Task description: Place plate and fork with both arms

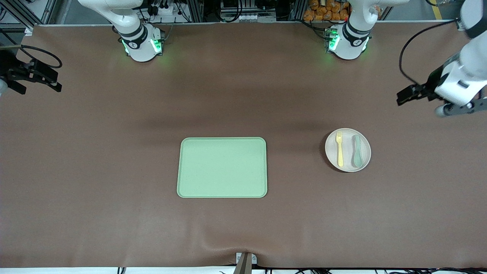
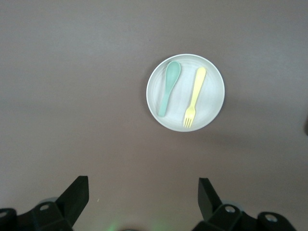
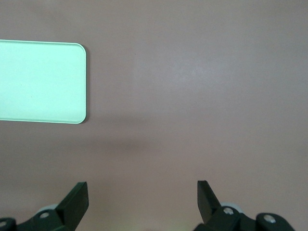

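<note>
The round pale plate (image 1: 348,154) lies on the brown table toward the left arm's end. The yellow fork (image 1: 339,149) lies on it beside a grey-green spoon (image 1: 357,151). My left gripper (image 1: 412,94) is up in the air over the table's end, above and beside the plate, open and empty. In the left wrist view the plate (image 2: 212,91), the fork (image 2: 195,96) and the spoon (image 2: 169,86) show ahead of the open left gripper (image 2: 143,185). My right gripper (image 1: 36,76) hangs over the right arm's end of the table; it is open and empty in the right wrist view (image 3: 142,188).
A rectangular light-green tray (image 1: 222,167) lies at the middle of the table, nothing on it; its corner shows in the right wrist view (image 3: 41,82). Brown cloth covers the table. A small metal bracket (image 1: 245,260) sits at the edge nearest the front camera.
</note>
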